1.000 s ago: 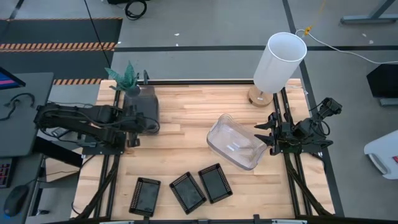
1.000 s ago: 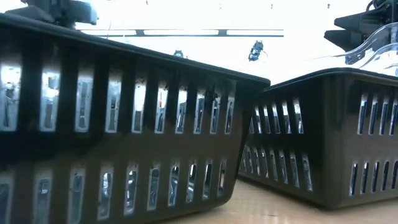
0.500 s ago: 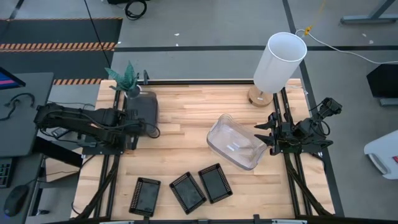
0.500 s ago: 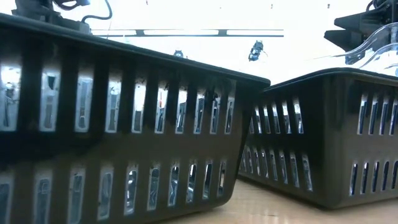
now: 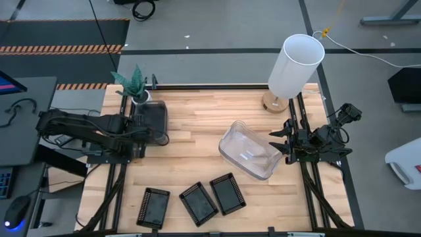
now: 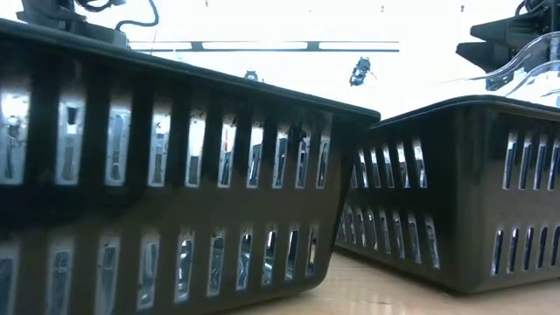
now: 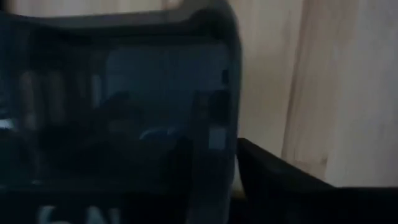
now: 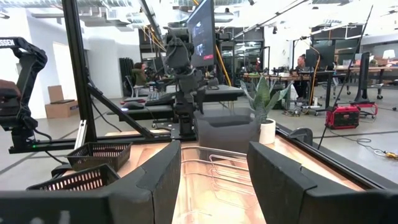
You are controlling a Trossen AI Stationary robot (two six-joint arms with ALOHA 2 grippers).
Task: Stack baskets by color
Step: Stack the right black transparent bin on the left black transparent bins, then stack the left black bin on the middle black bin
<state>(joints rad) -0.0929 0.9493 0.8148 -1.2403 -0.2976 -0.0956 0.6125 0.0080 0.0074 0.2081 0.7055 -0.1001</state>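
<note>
A stack of smoky grey-brown baskets (image 5: 151,118) stands at the table's far left, next to a potted plant (image 5: 133,82). My left gripper (image 5: 142,135) points down at the stack's near-left wall, one finger outside it and the other dimly seen through it (image 7: 224,168). The clear baskets (image 5: 248,150) are nested right of centre. Three black perforated baskets (image 5: 152,207), (image 5: 198,203), (image 5: 227,193) lie along the near edge. By the right edge, my right gripper (image 5: 275,141) waits open and level, facing the clear baskets (image 8: 214,180). My left gripper straddles the top smoky basket's side wall (image 7: 231,93) from above, one finger (image 7: 280,186) outside and one inside. A thin strip of table shows between the outer finger and the wall. Whether the inner finger touches the wall I cannot tell.
A tall white lamp (image 5: 294,66) stands at the far right corner. Bare wood (image 5: 197,122) lies between the smoky stack and the clear baskets. In the low view two black baskets (image 6: 175,192), (image 6: 464,192) fill the foreground.
My left gripper has sunk a little and drawn slightly toward the table's left edge. The top smoky basket has come down with it, uncovering the plant's white pot rim, and now sits lower on the stack. My right arm has kept still.
</note>
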